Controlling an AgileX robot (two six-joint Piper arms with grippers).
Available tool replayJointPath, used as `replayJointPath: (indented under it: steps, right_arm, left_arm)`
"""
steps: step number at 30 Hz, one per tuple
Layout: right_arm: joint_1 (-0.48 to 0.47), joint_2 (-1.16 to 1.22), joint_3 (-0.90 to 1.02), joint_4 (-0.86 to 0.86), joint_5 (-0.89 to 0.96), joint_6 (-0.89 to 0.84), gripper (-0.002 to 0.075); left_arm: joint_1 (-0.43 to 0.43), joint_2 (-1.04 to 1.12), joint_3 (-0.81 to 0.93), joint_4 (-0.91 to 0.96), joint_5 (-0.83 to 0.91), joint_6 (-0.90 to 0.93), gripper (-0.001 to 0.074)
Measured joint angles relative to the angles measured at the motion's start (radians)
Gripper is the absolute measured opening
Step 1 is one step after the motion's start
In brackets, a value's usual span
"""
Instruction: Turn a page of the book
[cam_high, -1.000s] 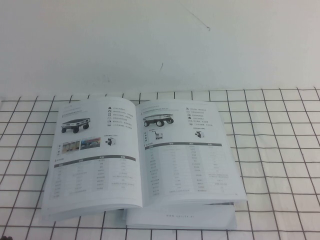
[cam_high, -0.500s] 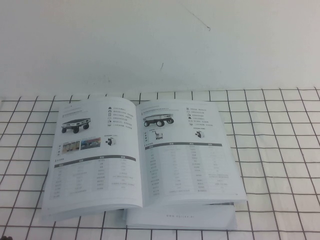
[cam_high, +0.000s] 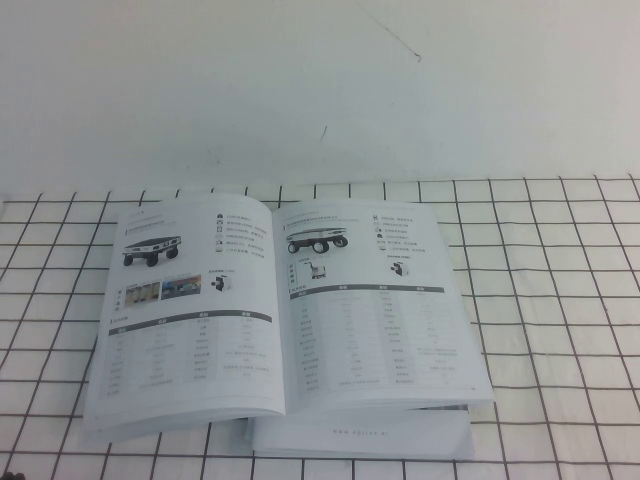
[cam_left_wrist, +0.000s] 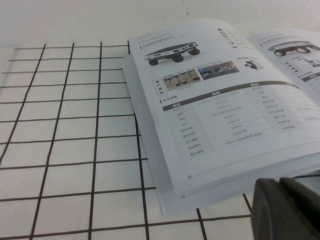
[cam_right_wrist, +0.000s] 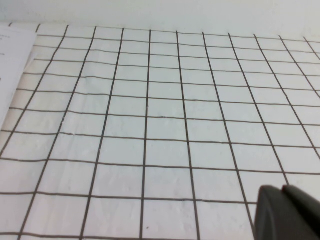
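Observation:
The book (cam_high: 280, 320) lies open and flat on the gridded cloth, left of the middle in the high view. Its left-hand page (cam_high: 185, 310) shows a flat four-wheeled cart, small photos and a grey-headed table. The right-hand page (cam_high: 375, 305) shows another wheeled cart and a table. The left wrist view shows the left-hand page (cam_left_wrist: 220, 105) close up. My left gripper (cam_left_wrist: 282, 200) is shut and empty, just off the book's near edge. My right gripper (cam_right_wrist: 284, 205) is shut and empty over bare cloth, right of the book (cam_right_wrist: 12, 65). Neither gripper shows in the high view.
A white cloth with a black grid (cam_high: 560, 300) covers the table on both sides of the book. Behind it rises a plain white wall (cam_high: 320, 90). A second closed booklet edge (cam_high: 360, 435) sticks out under the book's near side.

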Motion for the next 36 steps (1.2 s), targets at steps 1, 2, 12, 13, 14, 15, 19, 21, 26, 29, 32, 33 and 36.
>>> replayJointPath:
  steps: [1,2,12,13,14,15,19,21,26,29,32,33,36]
  right_arm:
    - [0.0,0.0,0.0,0.0,0.0,0.0,-0.0001]
    - [0.0,0.0,0.0,0.0,0.0,0.0,-0.0001]
    - [0.0,0.0,0.0,0.0,0.0,0.0,-0.0001]
    - [0.0,0.0,0.0,0.0,0.0,0.0,-0.0001]
    - [0.0,0.0,0.0,0.0,0.0,0.0,-0.0001]
    - [0.0,0.0,0.0,0.0,0.0,0.0,-0.0001]
    - [0.0,0.0,0.0,0.0,0.0,0.0,-0.0001]
    - [0.0,0.0,0.0,0.0,0.0,0.0,-0.0001]
    - [0.0,0.0,0.0,0.0,0.0,0.0,-0.0001]
    - [0.0,0.0,0.0,0.0,0.0,0.0,-0.0001]
    - [0.0,0.0,0.0,0.0,0.0,0.0,-0.0001]
    - [0.0,0.0,0.0,0.0,0.0,0.0,-0.0001]
    - [0.0,0.0,0.0,0.0,0.0,0.0,-0.0001]
  left_arm:
    - [0.0,0.0,0.0,0.0,0.0,0.0,-0.0002]
    - [0.0,0.0,0.0,0.0,0.0,0.0,-0.0002]
    - [0.0,0.0,0.0,0.0,0.0,0.0,-0.0002]
    - [0.0,0.0,0.0,0.0,0.0,0.0,-0.0002]
    - [0.0,0.0,0.0,0.0,0.0,0.0,-0.0002]
    - [0.0,0.0,0.0,0.0,0.0,0.0,-0.0002]
    - [0.0,0.0,0.0,0.0,0.0,0.0,-0.0002]
    - [0.0,0.0,0.0,0.0,0.0,0.0,-0.0002]
    - [0.017,0.0,0.0,0.0,0.0,0.0,-0.0002]
    - [0.088,0.0,0.0,0.0,0.0,0.0,-0.0002]
    - [0.169,0.0,0.0,0.0,0.0,0.0,-0.0002]
    - [0.19,0.0,0.0,0.0,0.0,0.0,-0.0002]
    - [0.241,0.0,0.0,0.0,0.0,0.0,-0.0002]
